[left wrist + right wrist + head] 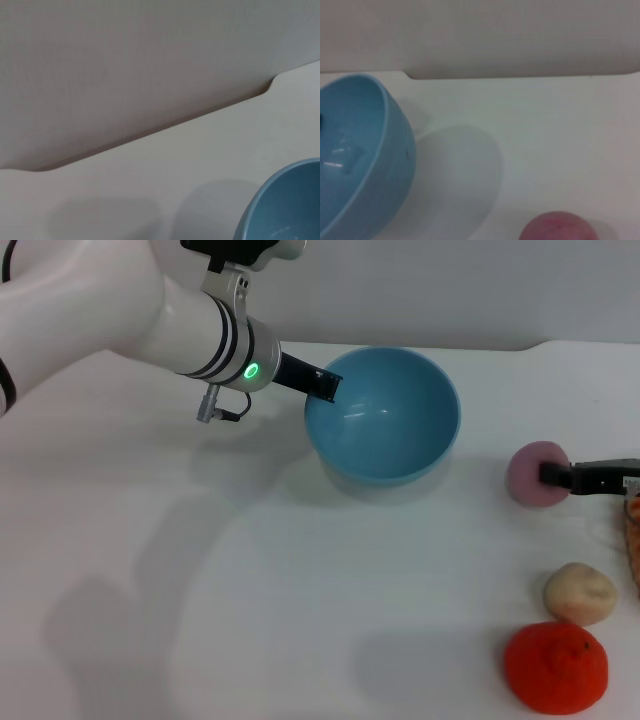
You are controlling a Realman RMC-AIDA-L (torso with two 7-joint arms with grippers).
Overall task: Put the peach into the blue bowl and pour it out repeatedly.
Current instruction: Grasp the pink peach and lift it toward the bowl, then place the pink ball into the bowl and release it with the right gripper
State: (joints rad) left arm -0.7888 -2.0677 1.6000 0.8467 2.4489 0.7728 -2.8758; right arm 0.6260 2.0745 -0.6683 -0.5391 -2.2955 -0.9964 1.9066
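The light-blue bowl sits at the back centre of the white table, tipped so its opening faces forward. My left gripper is shut on its left rim, with one dark finger inside the bowl. The bowl's inside holds nothing. Its edge shows in the left wrist view and its side in the right wrist view. The pink peach rests on the table to the right of the bowl. It also shows low in the right wrist view. My right gripper comes in from the right edge, its dark tip at the peach.
A cream lumpy ball and a bumpy red-orange fruit lie at the front right, near the peach. Part of an orange object shows at the right edge. A grey wall runs behind the table.
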